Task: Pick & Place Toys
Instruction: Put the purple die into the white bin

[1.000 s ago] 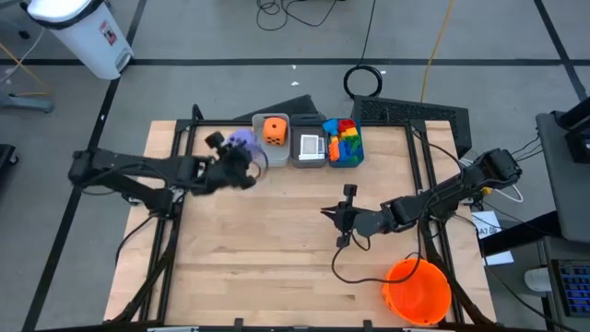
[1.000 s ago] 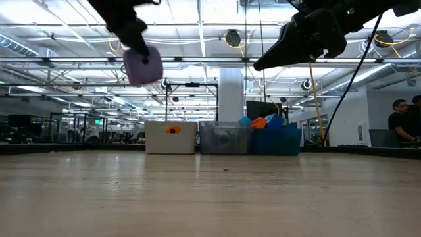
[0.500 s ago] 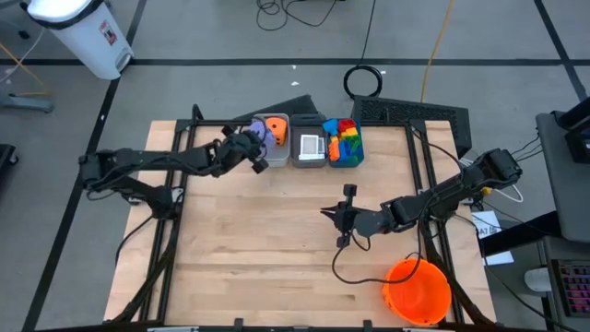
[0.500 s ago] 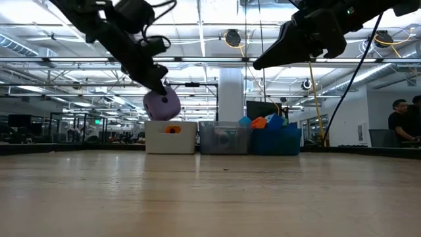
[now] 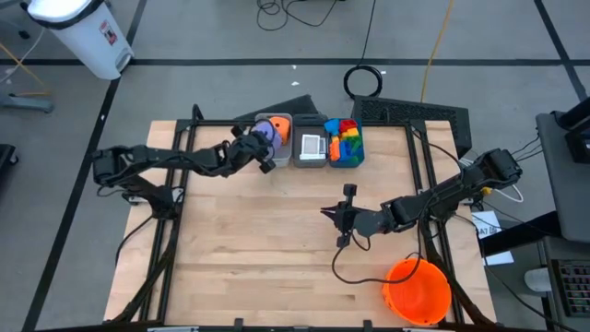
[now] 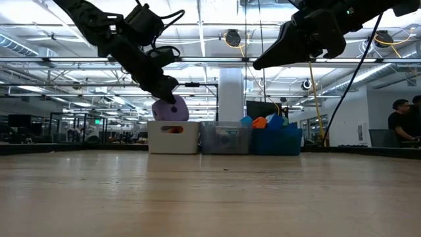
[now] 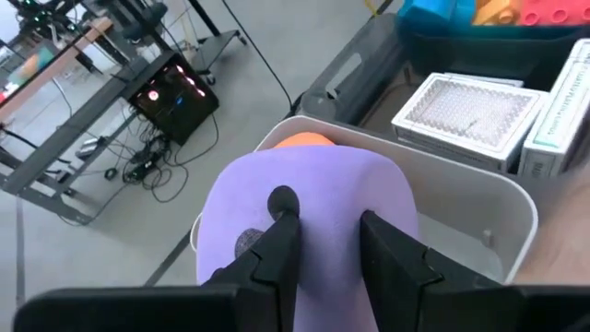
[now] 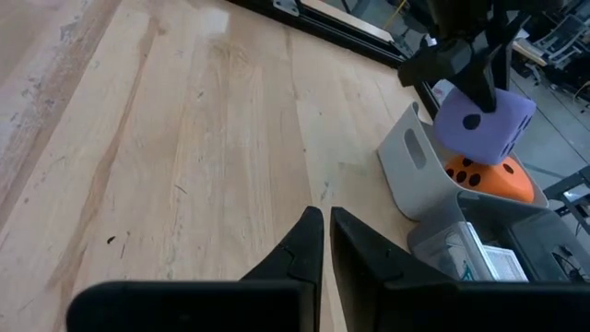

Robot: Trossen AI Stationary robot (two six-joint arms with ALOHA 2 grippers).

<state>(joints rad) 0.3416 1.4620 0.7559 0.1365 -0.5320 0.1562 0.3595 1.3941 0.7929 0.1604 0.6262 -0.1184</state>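
A purple soft die [image 7: 304, 212] hangs over the light grey bin [image 5: 281, 159] at the far edge, with my left gripper [image 7: 327, 240] shut on it. An orange die [image 8: 489, 175] lies inside that bin, right under the purple one [image 8: 484, 120]. In the low view the purple die [image 6: 170, 110] sits just above the bin's rim [image 6: 173, 125]. My right gripper [image 8: 324, 226] hovers shut over the middle of the table [image 5: 330, 213], holding nothing. My left gripper pinches the purple die's upper part [image 7: 323, 198] between its two fingers [image 7: 277, 249]. The fingers come slanting down from the table's left side. The die hangs below them over the bin. Whether it touches the orange die, I cannot tell.
Beside the grey bin stand a clear bin with white cards [image 5: 309, 148] and a blue bin full of coloured blocks [image 5: 343, 141]. A big orange bucket [image 5: 417, 290] sits at the near right corner. The wooden table [image 5: 240, 240] is bare in the middle.
My left gripper has carried the purple die toward the table's right and far edge and down, from high beside the bins to just over the grey bin. Its wrist has rolled on the way. The die stays in its hold.
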